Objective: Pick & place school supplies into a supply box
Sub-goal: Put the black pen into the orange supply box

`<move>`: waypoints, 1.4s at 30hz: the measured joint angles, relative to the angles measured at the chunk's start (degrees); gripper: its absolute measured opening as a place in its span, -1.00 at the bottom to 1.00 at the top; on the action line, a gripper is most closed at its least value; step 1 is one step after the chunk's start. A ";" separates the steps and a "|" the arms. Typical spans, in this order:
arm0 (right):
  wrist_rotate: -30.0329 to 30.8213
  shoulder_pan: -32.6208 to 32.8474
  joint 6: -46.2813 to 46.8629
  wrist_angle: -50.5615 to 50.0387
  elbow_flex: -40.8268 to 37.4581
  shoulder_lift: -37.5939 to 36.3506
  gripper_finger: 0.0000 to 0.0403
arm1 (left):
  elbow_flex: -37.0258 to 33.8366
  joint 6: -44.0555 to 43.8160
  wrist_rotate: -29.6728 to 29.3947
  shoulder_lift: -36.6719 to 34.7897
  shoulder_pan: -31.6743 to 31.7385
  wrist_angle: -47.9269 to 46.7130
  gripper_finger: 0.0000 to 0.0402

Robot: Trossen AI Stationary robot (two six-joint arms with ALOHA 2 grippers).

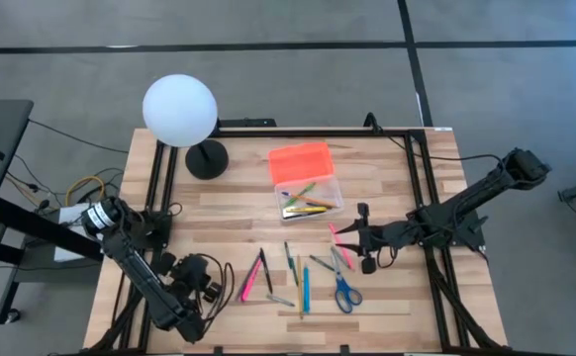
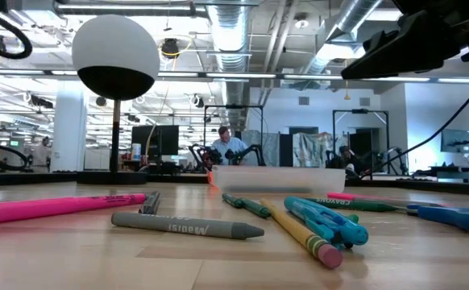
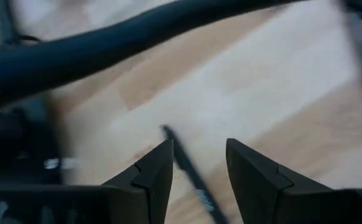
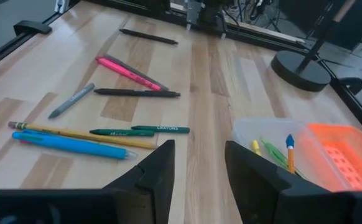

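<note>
School supplies (image 1: 303,277) are lying scattered across the front-middle of the wooden table (image 1: 387,326), and more of them are already sitting inside the supply box (image 1: 308,196), the clear plastic one with its orange lid (image 1: 301,161) lying open behind it, toward the far edge. Just left of the box the white globe lamp (image 1: 179,111) is standing on its black base (image 1: 207,159).

Over on the right side, the right gripper (image 1: 364,237) is hovering above the table just beside the loose supplies, in front of the box and to its right. Its fingers (image 4: 159,171) are standing apart with nothing between them. Looking past them, we are seeing a blue pen (image 4: 72,145), a yellow pencil (image 4: 81,133), two green crayons (image 4: 140,130), a grey crayon (image 4: 72,101), a black pen (image 4: 137,93) and a pink highlighter (image 4: 122,70) spread on the wood.

The blue-handled scissors (image 1: 344,287) are lying at the right end of the scatter, close to that gripper.

At the front-left corner, the left gripper (image 1: 212,280) is moving low over the table, fingers (image 3: 153,177) parted, gripping nothing; a dark thin pen (image 3: 190,174) is lying on the wood in the gap beyond them.

In the room behind the table a person (image 2: 225,145) is sitting at a desk.
</note>
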 joint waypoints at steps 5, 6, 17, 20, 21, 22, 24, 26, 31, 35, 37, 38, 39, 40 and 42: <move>0.18 0.00 0.02 -0.06 0.00 0.00 -0.34 | -2.22 -4.49 4.73 -0.02 -0.25 0.78 -0.29; 0.18 0.00 0.02 -0.09 0.00 0.00 -0.34 | -3.08 -4.95 4.86 -0.02 -0.44 2.54 -0.29; 0.18 0.00 0.21 -0.23 0.02 0.00 -0.33 | -8.63 -7.20 5.15 0.00 -0.63 10.47 -0.26; 0.18 0.00 1.07 -0.23 0.01 0.00 -0.34 | -8.63 -7.33 7.47 0.00 -0.61 9.51 -0.20; 0.18 0.00 1.09 -0.23 0.01 0.00 -0.34 | -8.63 -7.44 8.01 0.00 -0.61 9.40 -0.18; 0.18 0.00 1.09 -0.21 0.02 0.00 -0.34 | -8.63 -7.63 8.23 0.00 -0.61 9.44 -0.15; 0.20 0.00 1.09 -0.22 0.02 0.00 -0.34 | -8.63 -7.98 8.26 0.00 -0.61 9.50 -0.10; 0.22 0.00 1.09 -0.21 0.02 0.00 -0.34 | -8.65 -8.03 8.09 0.00 -0.61 10.04 -0.05; 0.22 0.00 1.51 -0.23 0.02 0.00 -0.34 | -11.40 -8.05 7.84 0.00 -0.28 15.66 0.02; 0.27 0.00 1.54 -0.23 0.02 0.00 -0.34 | -14.61 -8.16 6.99 -0.28 -0.37 20.52 0.04; 0.29 0.00 1.53 -0.24 0.02 0.00 -0.34 | -15.48 -8.19 6.84 -0.36 -0.37 22.12 0.04; 0.33 0.00 1.55 -0.23 0.02 0.00 -0.33 | -15.90 -8.17 6.83 -0.40 -0.37 22.69 0.04; 0.33 0.00 1.55 -0.24 0.02 0.00 -0.34 | -16.25 -8.11 6.80 -0.42 -0.37 23.20 0.04; 0.35 0.00 1.55 -0.26 0.02 0.00 -0.34 | -16.43 -8.00 6.79 -0.42 -0.37 23.63 0.04; 0.37 0.00 1.54 -0.21 0.02 0.00 -0.34 | -16.72 -7.86 6.72 -0.57 -0.37 24.22 0.04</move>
